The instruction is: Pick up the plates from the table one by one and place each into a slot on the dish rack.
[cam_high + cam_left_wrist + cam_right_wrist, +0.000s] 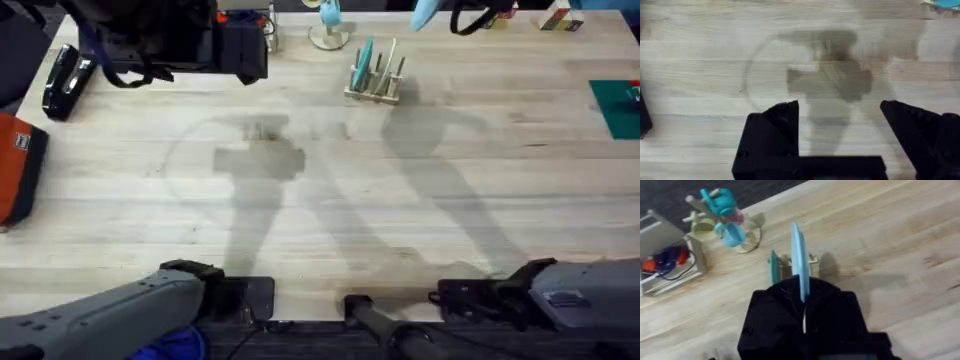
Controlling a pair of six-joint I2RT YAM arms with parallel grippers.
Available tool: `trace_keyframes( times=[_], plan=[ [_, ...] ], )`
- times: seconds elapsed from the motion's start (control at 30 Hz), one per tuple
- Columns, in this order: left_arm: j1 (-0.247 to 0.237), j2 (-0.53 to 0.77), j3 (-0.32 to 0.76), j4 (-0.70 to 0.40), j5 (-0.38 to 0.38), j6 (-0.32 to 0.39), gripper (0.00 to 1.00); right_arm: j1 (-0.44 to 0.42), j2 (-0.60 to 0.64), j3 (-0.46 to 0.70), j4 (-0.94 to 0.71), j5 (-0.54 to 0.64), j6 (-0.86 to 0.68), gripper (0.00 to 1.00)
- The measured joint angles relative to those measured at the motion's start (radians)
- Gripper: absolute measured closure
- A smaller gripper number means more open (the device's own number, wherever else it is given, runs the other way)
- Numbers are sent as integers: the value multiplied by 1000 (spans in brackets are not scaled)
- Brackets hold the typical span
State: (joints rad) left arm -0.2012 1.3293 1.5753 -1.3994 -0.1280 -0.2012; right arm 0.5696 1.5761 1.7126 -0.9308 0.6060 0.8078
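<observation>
In the right wrist view my right gripper (803,289) is shut on a light blue plate (797,255), held upright and edge-on above the table (900,240). Just beyond it stands the small wooden dish rack (813,260) with a teal plate (773,266) upright in a slot. From overhead the dish rack (378,88) sits at the far middle of the table (450,200), the teal plate (362,55) standing in it. My left gripper (840,107) hangs open over bare wood, nothing between its fingers.
A mug tree (328,25) with coloured cups stands just behind the rack. A black device (65,80) and an orange item (15,165) lie at the left edge, a green item (615,105) at the right. A pale wooden frame (665,255) stands to the left of the mug tree.
</observation>
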Motion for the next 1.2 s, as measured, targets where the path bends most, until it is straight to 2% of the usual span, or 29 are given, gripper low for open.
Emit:
trace_keyframes(
  times=[0.2,0.63,1.2],
  plan=[
    [0,0,0,0,0,0,6,-27,37,3,-11,0,4,970],
    [0,0,0,0,0,0,6,-29,179,3,-8,0,8,970],
    [0,0,0,0,0,0,8,-38,226,4,-6,0,8,970]
  ],
)
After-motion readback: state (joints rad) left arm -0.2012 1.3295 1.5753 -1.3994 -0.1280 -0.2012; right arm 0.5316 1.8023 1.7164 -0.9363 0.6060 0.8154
